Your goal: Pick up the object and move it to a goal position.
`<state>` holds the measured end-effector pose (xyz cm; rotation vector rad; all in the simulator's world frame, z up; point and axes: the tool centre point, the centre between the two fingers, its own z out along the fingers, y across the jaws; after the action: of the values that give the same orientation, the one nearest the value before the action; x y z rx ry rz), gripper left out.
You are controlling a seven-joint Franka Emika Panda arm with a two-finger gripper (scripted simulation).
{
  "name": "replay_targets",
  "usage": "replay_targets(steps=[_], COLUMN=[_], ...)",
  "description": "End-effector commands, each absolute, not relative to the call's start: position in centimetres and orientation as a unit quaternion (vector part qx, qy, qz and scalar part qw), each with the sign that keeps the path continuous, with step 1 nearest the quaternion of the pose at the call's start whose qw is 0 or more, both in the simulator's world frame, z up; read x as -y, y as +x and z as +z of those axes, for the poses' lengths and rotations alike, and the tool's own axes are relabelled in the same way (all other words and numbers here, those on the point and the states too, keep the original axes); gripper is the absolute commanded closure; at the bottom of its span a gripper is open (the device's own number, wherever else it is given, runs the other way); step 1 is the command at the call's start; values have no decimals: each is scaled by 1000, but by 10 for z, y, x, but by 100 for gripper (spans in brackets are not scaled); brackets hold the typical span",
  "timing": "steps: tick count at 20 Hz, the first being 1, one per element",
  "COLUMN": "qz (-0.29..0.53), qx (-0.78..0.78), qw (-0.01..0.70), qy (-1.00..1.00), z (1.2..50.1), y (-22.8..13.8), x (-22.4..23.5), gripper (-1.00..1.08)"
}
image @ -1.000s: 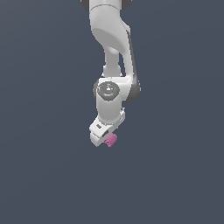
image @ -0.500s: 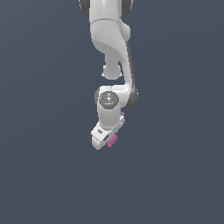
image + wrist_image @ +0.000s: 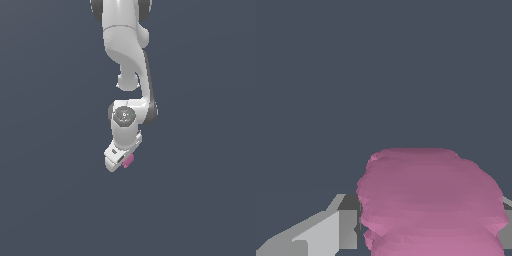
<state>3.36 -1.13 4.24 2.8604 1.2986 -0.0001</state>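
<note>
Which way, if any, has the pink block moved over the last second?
No: the pink block, in the gripper, keeps its spot in the exterior view's frame; the plain background offers no other landmark.

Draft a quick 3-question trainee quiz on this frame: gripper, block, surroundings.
1. True or false: the pink block sits at the tip of the gripper.
2. The block's colour is: A) green B) pink C) yellow.
3. Fill in: in the wrist view, the block fills much of the frame against a plain dark ____ background.

Key: 1 true; 2 B; 3 grey.
</note>
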Motion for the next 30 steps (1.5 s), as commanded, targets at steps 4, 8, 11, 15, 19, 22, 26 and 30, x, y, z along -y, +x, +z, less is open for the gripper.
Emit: replay_targets(steps=[4, 8, 11, 15, 19, 22, 26, 30], qz=[0, 0, 0, 0, 0, 0, 0, 0], qx=[-414, -414, -414, -414, -414, -413, -413, -413], qw=[0, 0, 0, 0, 0, 0, 0, 0], qy=[910, 910, 910, 910, 910, 911, 911, 911], z=[42, 44, 50, 62, 78, 92, 110, 123], y=[34, 35, 39, 49, 62, 73, 89, 100], x=[11, 8, -1, -20, -44, -65, -93, -113], gripper=[108, 108, 108, 108, 108, 108, 108, 108])
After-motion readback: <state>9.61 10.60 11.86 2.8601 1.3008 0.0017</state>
